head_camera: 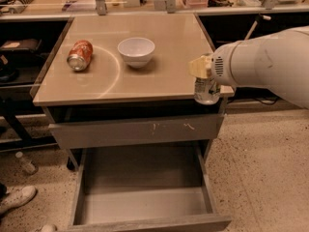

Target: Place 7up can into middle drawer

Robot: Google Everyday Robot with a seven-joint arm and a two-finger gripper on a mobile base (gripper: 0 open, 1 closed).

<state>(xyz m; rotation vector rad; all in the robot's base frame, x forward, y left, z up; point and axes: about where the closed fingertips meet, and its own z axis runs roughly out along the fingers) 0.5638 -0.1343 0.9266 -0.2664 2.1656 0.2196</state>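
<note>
The 7up can (pixel 207 90), silvery-white with green print, hangs upright in my gripper (pixel 202 71) just off the front right corner of the tabletop (pixel 145 76). The gripper is shut on the can's top; its pale yellow fingers (pixel 197 66) show at the can's upper left. The white arm reaches in from the right. Below, the middle drawer (pixel 145 204) stands pulled open, a deep grey box with a smooth floor and nothing in it. The can is above and to the right of the drawer's right wall.
An orange-red can (pixel 80 55) lies on its side at the tabletop's left. A white bowl (pixel 136 51) stands in the middle. The shut upper drawer front (pixel 137 131) has pale scratch marks. A shoe (pixel 14 199) and a bottle (pixel 25 162) are on the floor at left.
</note>
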